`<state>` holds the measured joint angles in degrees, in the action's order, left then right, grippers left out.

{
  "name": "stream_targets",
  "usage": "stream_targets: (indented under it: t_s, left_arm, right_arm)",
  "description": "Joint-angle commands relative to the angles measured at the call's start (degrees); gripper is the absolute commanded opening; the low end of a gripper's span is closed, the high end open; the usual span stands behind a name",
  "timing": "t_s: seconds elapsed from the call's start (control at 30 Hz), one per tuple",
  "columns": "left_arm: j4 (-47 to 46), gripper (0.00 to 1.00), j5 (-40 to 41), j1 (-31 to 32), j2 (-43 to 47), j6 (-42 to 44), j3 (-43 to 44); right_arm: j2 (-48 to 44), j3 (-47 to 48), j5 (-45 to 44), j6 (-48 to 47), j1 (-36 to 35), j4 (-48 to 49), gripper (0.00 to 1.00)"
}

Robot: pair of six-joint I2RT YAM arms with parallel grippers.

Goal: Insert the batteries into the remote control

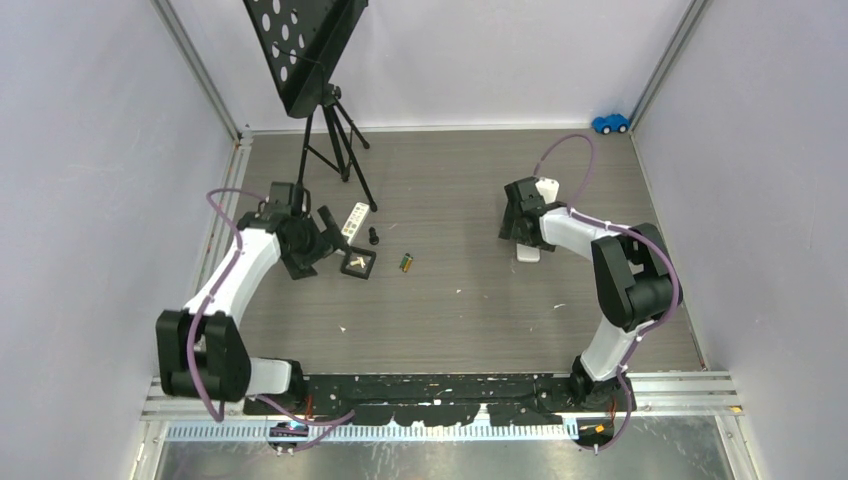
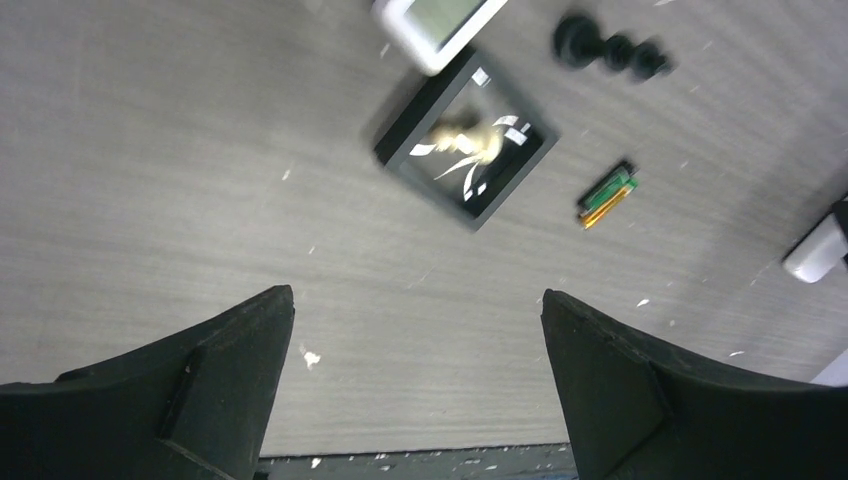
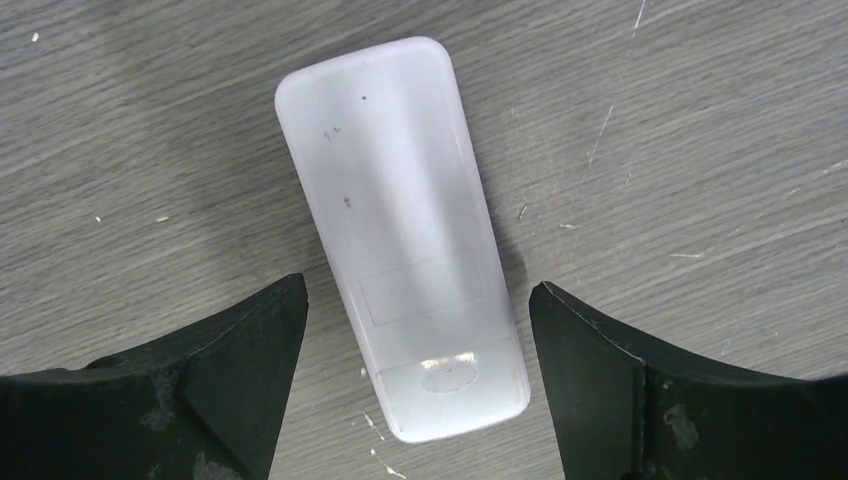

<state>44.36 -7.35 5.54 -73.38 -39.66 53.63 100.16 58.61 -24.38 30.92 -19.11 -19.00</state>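
the right gripper (image 3: 418, 283) hangs low over the surface (image 1: 470, 320) with its jaws spread wide, one on each side of a white remote control (image 3: 400, 230) and touching it on neither side, so it has hold of nothing. the remote control lies flat at the right of the surface, smooth side up, a faint rectangular outline towards its near end, and it sits slightly askew between the jaws. the left gripper (image 2: 416, 295) is at the left of the surface, its jaws as far apart as they go and only bare surface between them. two batteries, one green and one orange-yellow, lie side by side between the two arms, nearer the left one and well apart from the remote control. just beside the batteries sits a small black square tray (image 2: 465, 150) with pale bits inside. beyond the tray lie a second white remote (image 2: 435, 20) with a grey display and a small black knobbed object (image 2: 610, 50) whose nature i cannot tell. a black stand on a tripod (image 1: 320, 100) is at the far left, and a blue toy car (image 1: 610, 123) is in the far right corner.
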Motion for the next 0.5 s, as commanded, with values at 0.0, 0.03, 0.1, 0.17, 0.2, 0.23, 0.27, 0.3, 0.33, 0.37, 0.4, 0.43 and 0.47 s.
stream_targets:
  t_s: [0.0,0.03,0.1,0.17,0.2,0.23,0.27,0.3,0.33,0.37,0.4,0.43,0.47]
  left_arm:
    - [-1.87,0.94,-2.85,-0.19,-7.80,4.08,11.31]
    - [-1.94,0.91,-3.20,-0.10,-9.75,4.91,13.41]
    - [-2.60,0.86,-3.36,-0.09,-13.66,5.98,17.06]
    - [-3.91,0.80,-2.33,-0.09,-17.06,6.81,19.42]
    - [-4.40,0.74,-1.59,-0.05,-18.41,7.40,20.35]
    - [-5.32,0.66,-1.22,-0.09,-19.99,7.63,20.87]
    - [-6.50,0.63,-0.85,-0.09,-20.67,7.67,21.08]
    - [-8.80,0.62,-0.65,-0.09,-21.75,7.74,20.90]
    - [-10.09,0.61,-0.31,0.05,-22.46,7.72,20.67]
    - [-10.84,0.61,0.45,0.06,-23.28,7.75,20.77]
    - [-11.87,0.62,1.52,0.11,-23.88,8.11,20.64]
    - [-13.60,0.64,2.83,0.29,-24.51,8.71,20.05]
    - [-15.78,0.65,3.74,0.53,-25.12,9.91,19.36]
  right_arm:
    - [-5.11,2.26,-0.12,2.95,0.13,-2.25,0.87]
    - [-6.14,2.15,0.25,3.54,0.15,-2.68,0.87]
    - [-8.05,1.45,2.46,4.25,0.18,-3.09,0.85]
    - [-10.22,0.47,4.28,5.16,0.19,-3.11,0.81]
    - [-11.11,-0.12,5.24,5.50,0.15,-2.97,0.80]
    - [-11.89,-0.80,6.39,5.67,0.13,-2.73,0.79]
    - [-12.65,-1.37,7.12,5.91,0.21,-2.59,0.78]
    - [-13.37,-2.04,7.87,6.30,0.12,-2.24,0.77]
    - [-13.91,-2.62,8.86,6.35,0.13,-1.78,0.77]
    - [-14.40,-3.04,9.80,6.47,0.17,-1.50,0.76]
    - [-14.74,-3.37,10.51,6.56,0.15,-1.42,0.76]
    - [-15.20,-3.72,11.31,6.74,0.13,-1.31,0.76]
    - [-15.59,-4.07,11.64,6.83,0.17,-1.19,0.75]
